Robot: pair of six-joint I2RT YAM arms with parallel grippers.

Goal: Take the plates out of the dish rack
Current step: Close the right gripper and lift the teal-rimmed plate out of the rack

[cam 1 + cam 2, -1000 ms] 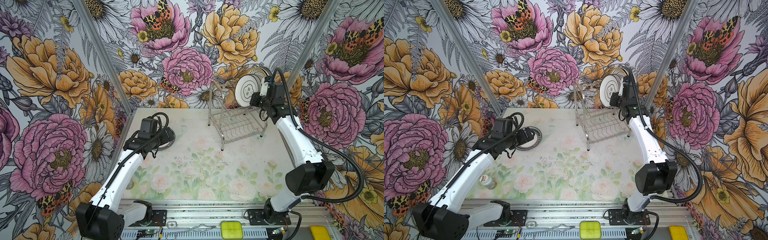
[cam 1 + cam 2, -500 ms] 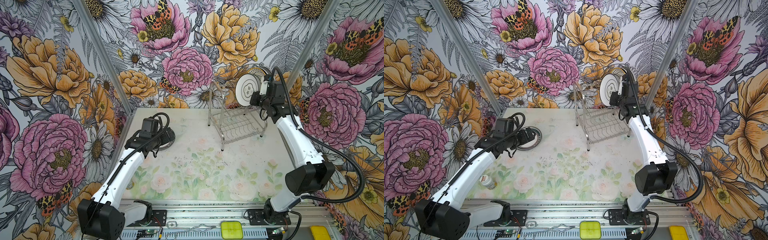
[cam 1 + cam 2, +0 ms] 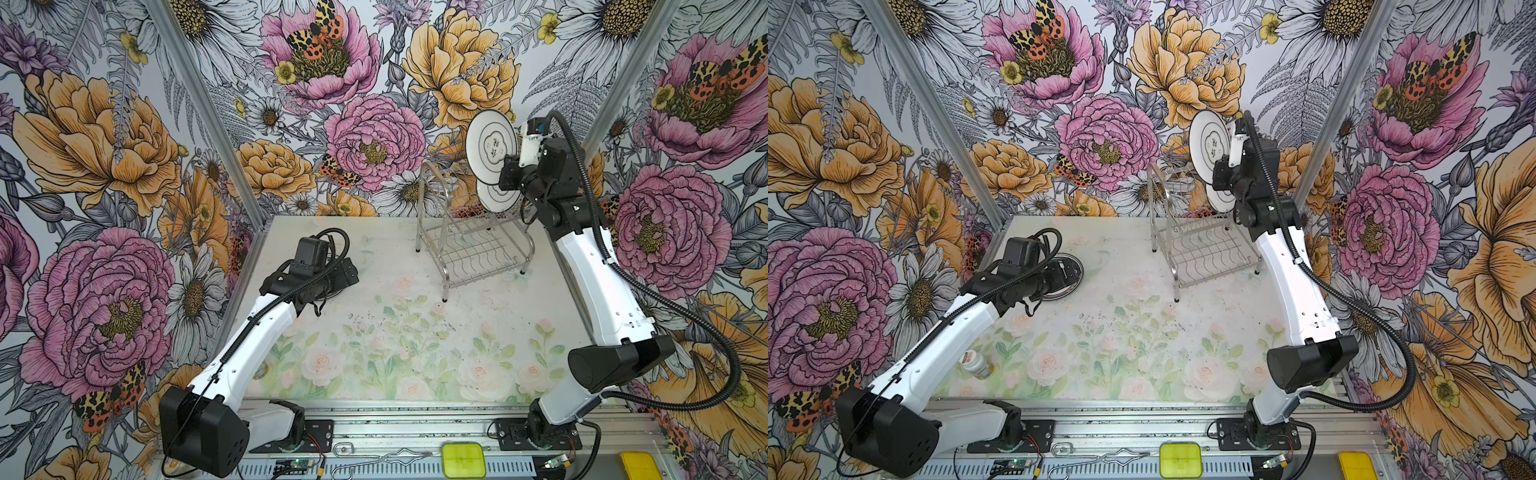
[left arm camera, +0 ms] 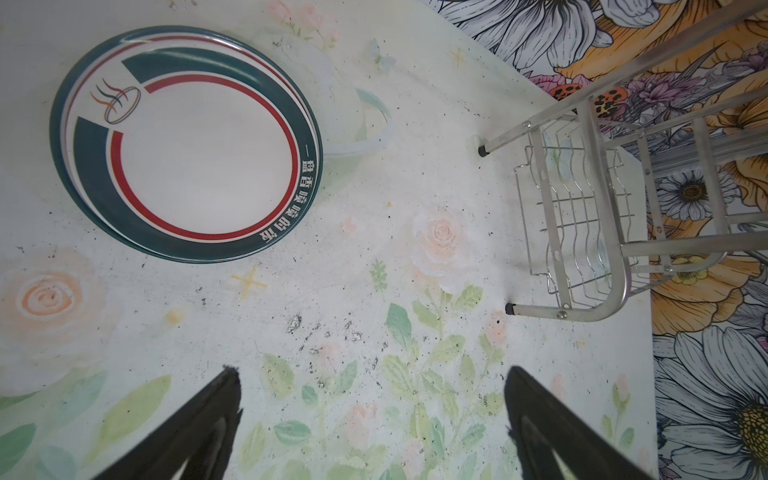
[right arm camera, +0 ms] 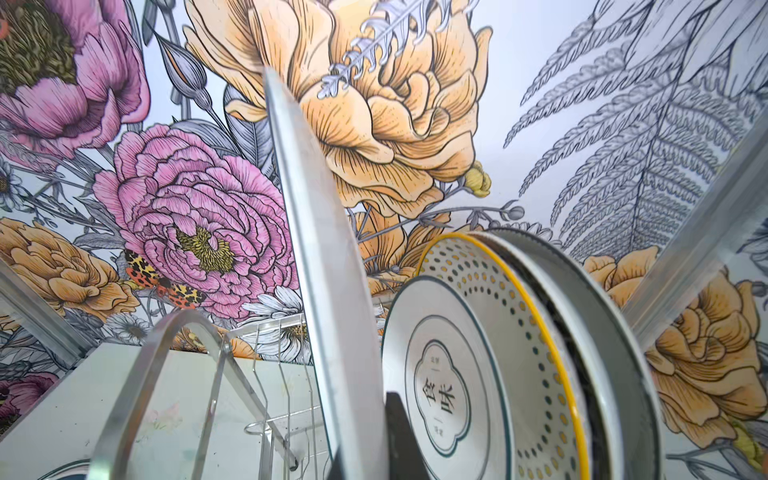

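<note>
My right gripper (image 3: 508, 169) (image 3: 1219, 166) is shut on the lower edge of a white plate (image 3: 491, 143) (image 3: 1209, 143) with a dark rim and a clover emblem, held upright above the dish rack (image 3: 478, 253) (image 3: 1204, 253). In the right wrist view this plate (image 5: 328, 291) stands edge-on with a black finger (image 5: 399, 432) pressed against it. Several plates stay in the rack: a matching emblem plate (image 5: 440, 395) (image 3: 498, 198), a yellow-rimmed dotted plate (image 5: 523, 332) and dark-rimmed ones (image 5: 606, 340). My left gripper (image 4: 372, 370) (image 3: 347, 272) hangs open over the table beside a stack of teal-and-red-rimmed plates (image 4: 187, 145) (image 3: 1074, 270).
The rack's lower wavy-wire shelf (image 4: 582, 216) holds nothing, and its arched hoop (image 5: 166, 374) rises close to the held plate. A small bottle (image 3: 976, 365) lies under the left arm. Flowered walls close in on three sides. A yellow-green box (image 3: 463, 459) sits on the front rail.
My right gripper has lifted the emblem plate upward, clear of the rack. The left arm has shifted only slightly, its gripper still open.
</note>
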